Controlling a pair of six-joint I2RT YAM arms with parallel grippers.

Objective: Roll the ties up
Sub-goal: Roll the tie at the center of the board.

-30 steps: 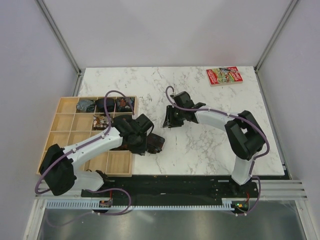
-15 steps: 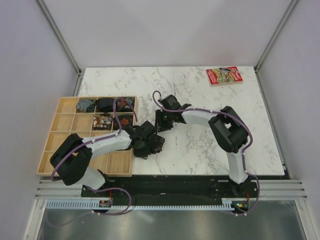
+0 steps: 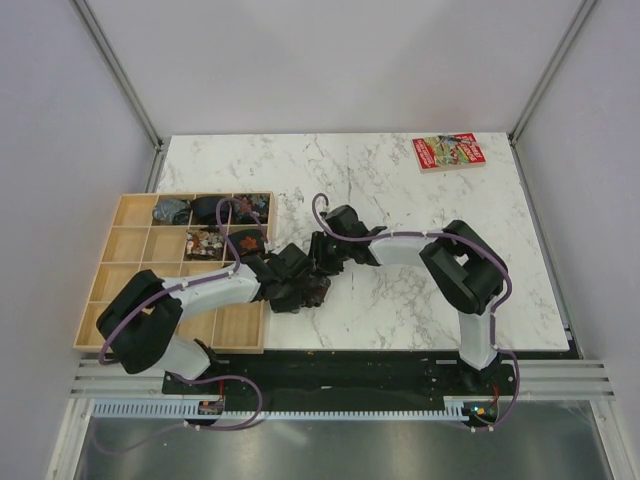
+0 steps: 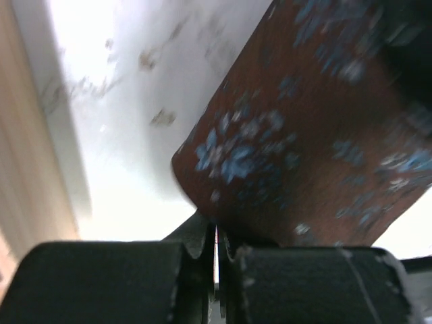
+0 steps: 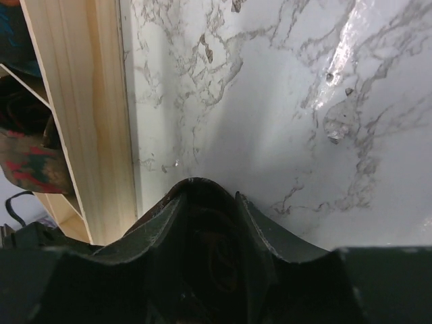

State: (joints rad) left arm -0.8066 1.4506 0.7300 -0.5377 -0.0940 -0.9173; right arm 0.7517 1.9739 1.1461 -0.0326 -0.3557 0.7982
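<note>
**Two grippers, one tie between them**

Left gripper (image 4: 216, 235) pressed together, pinching the edge of one brown tie (image 4: 297, 169); right gripper (image 3: 322, 260) just beyond, grip not clear; one wooden tray (image 3: 130, 245) to their left holds five rolled bundles (image 3: 208, 208); one booklet (image 3: 448, 152) far right.

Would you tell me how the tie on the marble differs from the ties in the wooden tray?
The tie on the marble is pinched by the shut left gripper beside the wooden tray; the ties in the tray sit untouched in compartments. It is brown with pale blue flowers; those look grey-blue, black or red-patterned. It shows a flat, unrolled stretch; those are compact bundles. All are soft fabric.
</note>
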